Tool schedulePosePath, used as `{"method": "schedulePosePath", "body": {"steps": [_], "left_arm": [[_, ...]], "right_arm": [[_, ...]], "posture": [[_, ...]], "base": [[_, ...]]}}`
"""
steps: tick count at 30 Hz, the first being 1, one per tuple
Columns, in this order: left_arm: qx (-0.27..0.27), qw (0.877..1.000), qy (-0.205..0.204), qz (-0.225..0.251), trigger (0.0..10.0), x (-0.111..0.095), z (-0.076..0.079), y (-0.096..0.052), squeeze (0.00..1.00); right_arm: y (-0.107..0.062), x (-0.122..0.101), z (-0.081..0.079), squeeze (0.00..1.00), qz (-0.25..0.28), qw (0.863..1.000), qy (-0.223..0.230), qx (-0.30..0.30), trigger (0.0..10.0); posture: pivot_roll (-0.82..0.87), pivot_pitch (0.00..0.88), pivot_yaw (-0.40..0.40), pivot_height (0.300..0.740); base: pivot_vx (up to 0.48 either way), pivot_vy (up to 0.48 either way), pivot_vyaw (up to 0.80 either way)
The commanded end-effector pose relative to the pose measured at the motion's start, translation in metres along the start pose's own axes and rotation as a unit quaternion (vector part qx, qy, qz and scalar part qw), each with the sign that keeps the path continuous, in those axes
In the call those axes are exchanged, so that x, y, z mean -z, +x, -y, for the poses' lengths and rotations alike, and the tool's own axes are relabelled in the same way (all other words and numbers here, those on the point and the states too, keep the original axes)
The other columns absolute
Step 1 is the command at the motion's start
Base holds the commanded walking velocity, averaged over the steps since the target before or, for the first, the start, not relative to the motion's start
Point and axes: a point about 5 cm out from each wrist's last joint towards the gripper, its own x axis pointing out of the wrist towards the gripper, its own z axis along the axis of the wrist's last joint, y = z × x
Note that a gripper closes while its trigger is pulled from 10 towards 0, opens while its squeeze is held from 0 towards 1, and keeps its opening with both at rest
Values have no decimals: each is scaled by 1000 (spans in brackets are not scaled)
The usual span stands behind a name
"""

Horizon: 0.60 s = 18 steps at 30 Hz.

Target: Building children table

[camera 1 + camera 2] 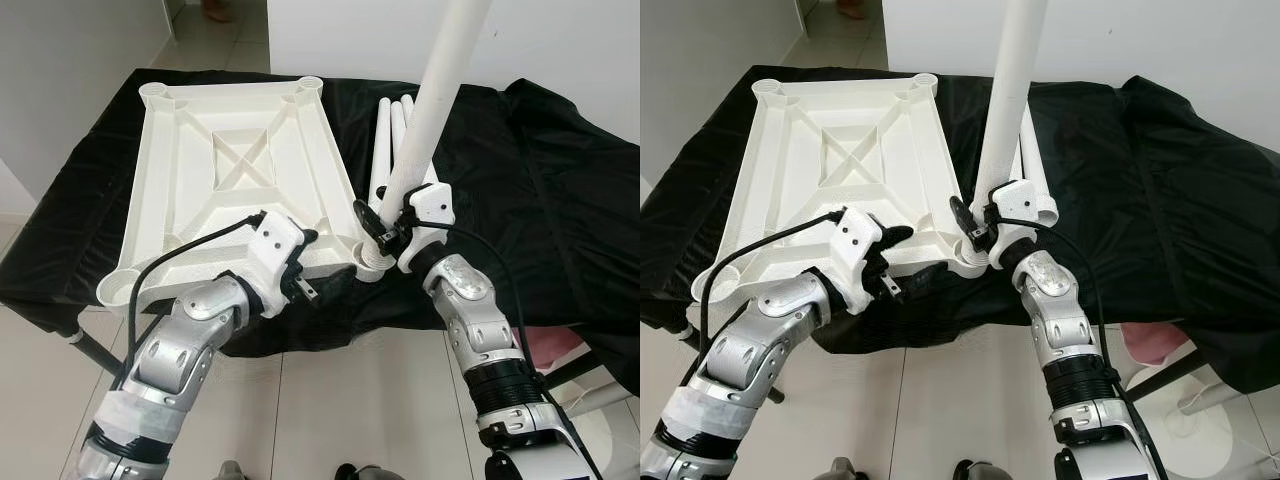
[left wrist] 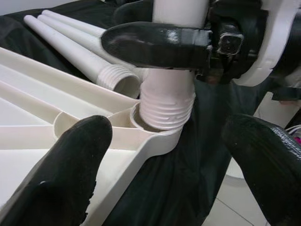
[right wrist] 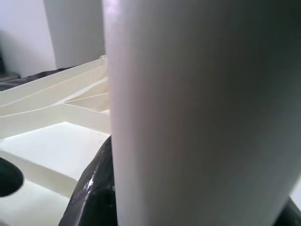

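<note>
nearest you, your left gripper (image 1: 300, 262) sits with its fingers apart at the near edge of the upturned tabletop (image 1: 235, 160), while your right gripper (image 1: 385, 228) is clamped low on the upright leg (image 1: 430, 110), whose threaded end sits in the near corner socket (image 2: 157, 134). the leg looks like light, stiff, smooth plastic — keep hold low near the thread. beyond lie the spare legs (image 1: 390, 125) on the black cloth (image 1: 540, 170).

You will find no readable text, label, brand, number or sign anywhere here. The white tabletop (image 1: 240, 180) is plain moulded plastic, and the legs (image 1: 392, 130) beside it and the black cloth (image 1: 540, 170) under it carry no print.
</note>
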Motion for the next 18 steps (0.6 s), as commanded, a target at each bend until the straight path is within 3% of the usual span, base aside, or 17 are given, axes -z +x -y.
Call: {"method": "schedulePosePath", "body": {"steps": [1, 9, 18], "left_arm": [[34, 999, 0, -2, 10000, -2, 5, -1, 0], [15, 1000, 12, -4, 10000, -1, 4, -2, 0], [1, 1000, 20, -14, 10000, 1, 3, -4, 0]], "right_arm": [[5, -4, -1, 0, 9, 1000, 3, -6, 10000], [13, -8, -1, 0, 18, 1000, 17, -6, 10000], [5, 19, -4, 0, -41, 999, -10, -11, 10000]], "posture": [[-2, 109, -31, 740], [4, 101, -35, 740], [7, 102, -36, 740]], "base": [[0, 0, 0], [0, 0, 0], [0, 0, 0]]}}
